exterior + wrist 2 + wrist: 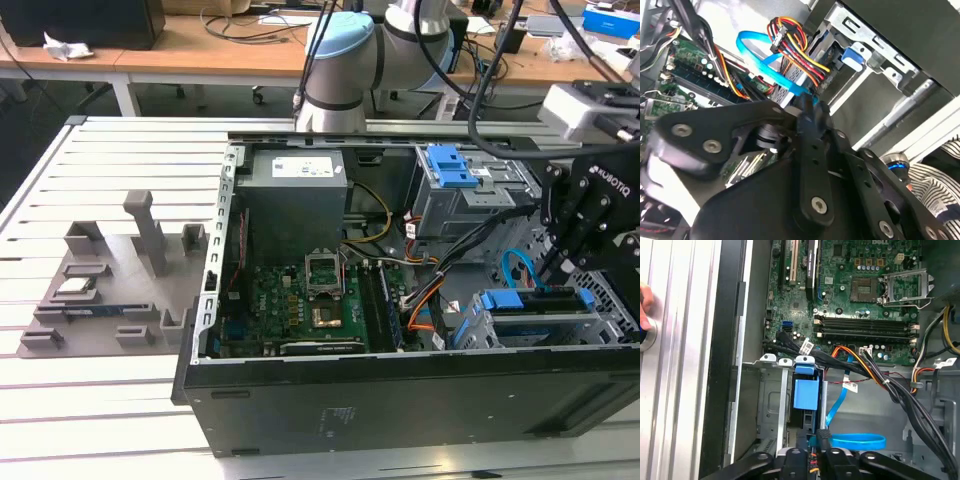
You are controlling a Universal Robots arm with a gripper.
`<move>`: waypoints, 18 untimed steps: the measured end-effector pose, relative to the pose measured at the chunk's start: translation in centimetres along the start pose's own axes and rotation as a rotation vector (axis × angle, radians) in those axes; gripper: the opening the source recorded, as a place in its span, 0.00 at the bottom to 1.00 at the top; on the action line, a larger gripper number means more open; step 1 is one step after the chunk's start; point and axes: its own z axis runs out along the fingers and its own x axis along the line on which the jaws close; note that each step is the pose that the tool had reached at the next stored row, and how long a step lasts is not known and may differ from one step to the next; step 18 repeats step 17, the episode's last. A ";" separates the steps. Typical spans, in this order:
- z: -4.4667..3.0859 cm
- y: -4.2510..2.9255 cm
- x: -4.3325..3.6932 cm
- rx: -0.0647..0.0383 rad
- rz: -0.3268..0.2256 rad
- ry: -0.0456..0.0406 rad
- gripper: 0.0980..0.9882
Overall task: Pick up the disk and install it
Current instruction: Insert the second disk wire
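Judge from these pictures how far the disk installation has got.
Done: the disk sits in the drive cage inside the open case, its blue carrier showing. In hand: the end effector hovers just above it. Left: whether the disk is fully seated cannot be told from here.

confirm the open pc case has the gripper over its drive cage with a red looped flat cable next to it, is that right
Not quite. The looped flat cable is blue, not red, as the first wrist view shows. The rest holds: in the exterior view the gripper is over the drive cage of the open pc case.
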 end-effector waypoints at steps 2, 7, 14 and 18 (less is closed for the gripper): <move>-0.81 0.06 0.02 0.000 0.000 0.0000 0.01; -2.73 0.23 0.17 0.000 0.000 0.0000 0.01; -3.09 0.26 0.20 0.000 0.000 -0.0002 0.01; -3.09 0.26 0.20 0.000 0.000 -0.0002 0.01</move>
